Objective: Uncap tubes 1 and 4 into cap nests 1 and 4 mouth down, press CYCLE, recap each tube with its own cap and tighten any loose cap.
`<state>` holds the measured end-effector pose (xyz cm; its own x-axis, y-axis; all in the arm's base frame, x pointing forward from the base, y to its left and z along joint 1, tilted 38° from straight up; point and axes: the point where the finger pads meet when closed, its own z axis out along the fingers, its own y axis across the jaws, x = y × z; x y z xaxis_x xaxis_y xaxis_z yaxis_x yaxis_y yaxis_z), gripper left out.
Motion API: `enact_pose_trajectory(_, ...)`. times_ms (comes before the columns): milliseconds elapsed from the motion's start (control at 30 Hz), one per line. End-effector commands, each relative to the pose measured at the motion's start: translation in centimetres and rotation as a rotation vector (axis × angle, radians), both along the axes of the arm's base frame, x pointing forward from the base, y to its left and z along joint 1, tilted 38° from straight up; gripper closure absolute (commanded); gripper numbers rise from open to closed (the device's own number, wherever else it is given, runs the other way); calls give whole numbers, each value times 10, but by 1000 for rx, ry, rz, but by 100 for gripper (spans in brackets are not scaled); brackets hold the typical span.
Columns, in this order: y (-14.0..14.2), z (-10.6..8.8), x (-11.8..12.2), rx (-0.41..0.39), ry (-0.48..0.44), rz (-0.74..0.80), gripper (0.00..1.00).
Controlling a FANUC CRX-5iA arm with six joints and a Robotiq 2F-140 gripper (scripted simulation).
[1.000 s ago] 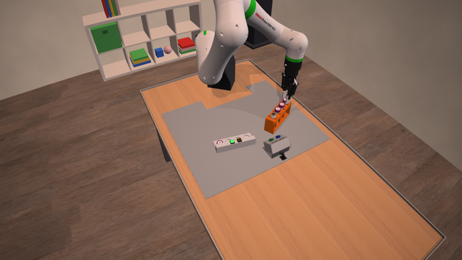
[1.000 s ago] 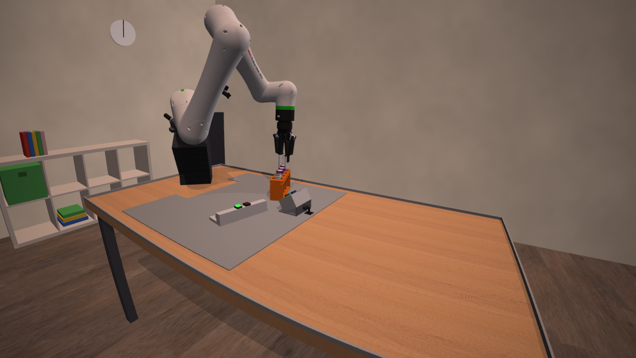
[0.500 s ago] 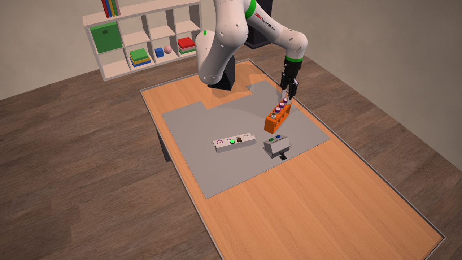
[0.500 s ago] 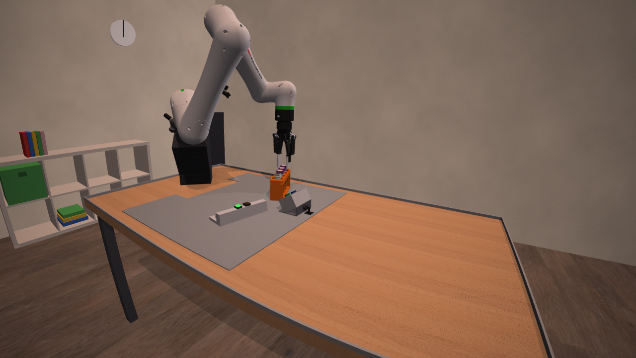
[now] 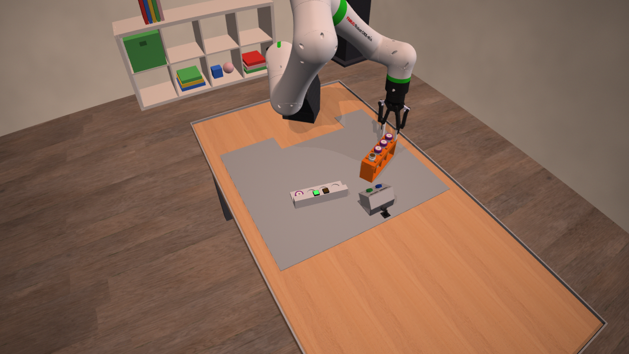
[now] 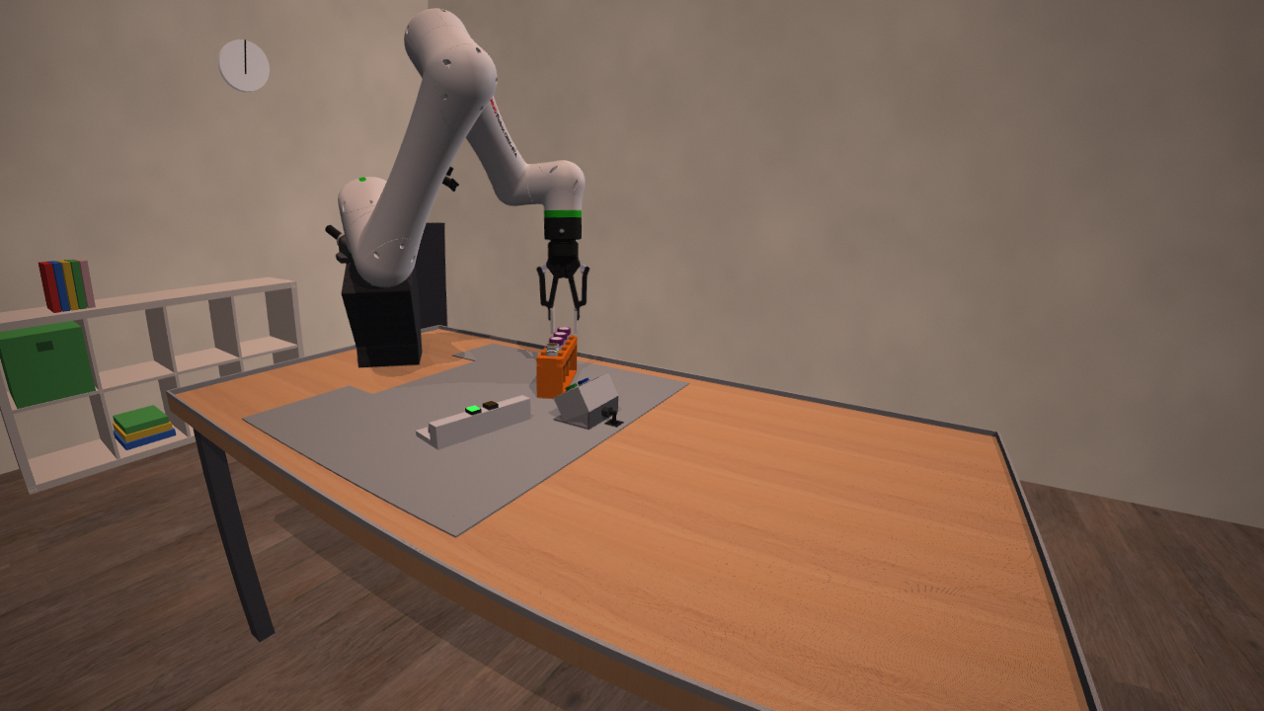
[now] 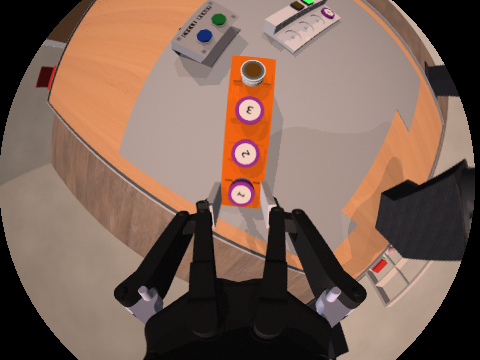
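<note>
Your gripper [image 7: 240, 208] hangs over cap 1 [image 7: 240, 194] on the decapping station [image 5: 377, 163], fingers parted either side, gripping nothing; released, likely after tightening. Green lamp [image 5: 315, 192] lit. Tube 4 [image 7: 252, 72] stands uncapped; its cap [image 5: 299, 193] lies in the cap tray [image 5: 307, 201], presumably awaiting refit next.
</note>
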<state>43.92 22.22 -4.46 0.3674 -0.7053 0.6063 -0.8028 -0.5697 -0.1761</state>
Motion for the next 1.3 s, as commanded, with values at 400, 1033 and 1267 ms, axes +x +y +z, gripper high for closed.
enact_pose_trajectory(400,0,0,0,-185,203,306,65)
enact_pose_trajectory(1033,0,0,0,-94,118,149,100)
enact_pose_trajectory(1267,0,0,0,19,12,-46,100)
